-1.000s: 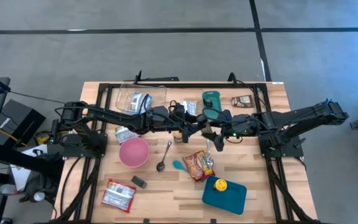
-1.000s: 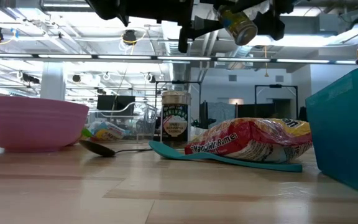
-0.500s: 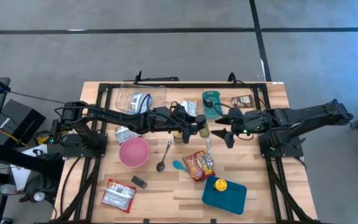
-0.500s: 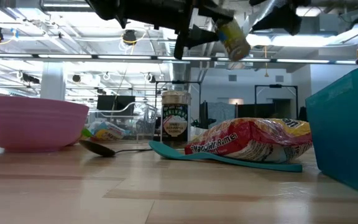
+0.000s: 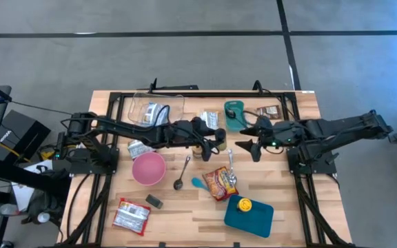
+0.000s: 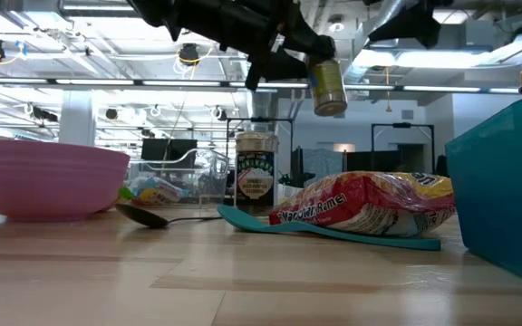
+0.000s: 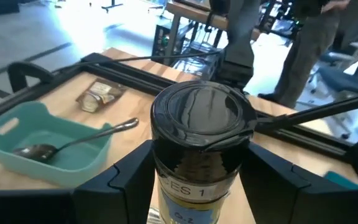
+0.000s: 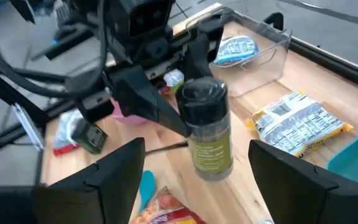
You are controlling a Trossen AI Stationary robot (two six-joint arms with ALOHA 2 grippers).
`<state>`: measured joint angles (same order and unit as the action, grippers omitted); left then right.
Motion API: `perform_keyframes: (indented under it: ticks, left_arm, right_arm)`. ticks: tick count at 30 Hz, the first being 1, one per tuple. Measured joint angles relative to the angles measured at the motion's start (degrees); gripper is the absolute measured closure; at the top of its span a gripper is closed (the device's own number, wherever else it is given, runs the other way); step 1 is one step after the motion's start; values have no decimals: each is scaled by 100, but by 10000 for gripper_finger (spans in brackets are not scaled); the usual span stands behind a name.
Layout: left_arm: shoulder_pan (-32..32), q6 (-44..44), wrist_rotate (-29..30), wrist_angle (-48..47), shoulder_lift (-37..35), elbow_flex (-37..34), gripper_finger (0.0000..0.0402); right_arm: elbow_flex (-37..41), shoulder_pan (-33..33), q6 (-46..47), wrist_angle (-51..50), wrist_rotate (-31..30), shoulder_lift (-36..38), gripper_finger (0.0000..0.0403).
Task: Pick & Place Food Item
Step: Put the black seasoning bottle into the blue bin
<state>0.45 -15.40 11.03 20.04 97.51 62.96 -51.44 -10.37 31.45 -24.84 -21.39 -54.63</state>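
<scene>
Near the middle of the high view, above the counter [image 5: 116,100], the left gripper [image 5: 220,140] holds a spice jar [image 6: 327,87] in the air, its fingers [image 7: 131,177] partly closed on the jar's sides just under the dark lid. The low view shows the jar hanging clear of everything below, above a packet of ramen [image 6: 361,205] and a teal spoon [image 6: 333,233]. The right gripper [image 5: 248,145] sits just right of it in the high view, fingers spread wide and holding nothing, facing the jar across a small gap.

As I judge it, the pick is done and the place is not: the jar is up, but has not been set down anywhere. Likely spots are the teal tray [image 5: 250,214] at lower right, the pink bowl [image 5: 148,168] left of centre, or the clear bin [image 5: 158,109] at upper left; nothing shows which is meant.

Hard to make out: the jar's label is cut off in the left wrist view, and in the high view the jar is mostly lost among the dark arm parts. A second jar [image 6: 255,175] stands on the counter behind the spoon.
</scene>
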Motion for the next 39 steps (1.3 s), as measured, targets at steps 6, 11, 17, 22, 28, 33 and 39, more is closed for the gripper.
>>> perform_keyframes:
  ticks: [6,11,17,22,28,33,39]
  left_arm:
    - [-14,155,-160,-344,0,275,206]
    - [-40,152,-289,-427,0,284,203]
    - [-42,149,-317,-449,0,284,205]
    - [-42,145,-717,-424,0,284,204]
    - [-44,147,-899,-263,2,286,202]
    - [-44,143,-959,-125,4,289,205]
    - [-44,140,-975,-77,3,289,203]
  right_arm:
    - [1,4,-596,236,-352,-389,122]
    - [2,98,-656,318,-438,-424,122]
    - [0,190,-894,693,-299,-521,122]
    - [-2,198,-1136,967,-111,-656,122]
    - [-2,201,-1177,1100,49,-769,122]
    - [11,201,-1198,1174,201,-864,122]
    - [5,199,-1151,1375,252,-949,122]
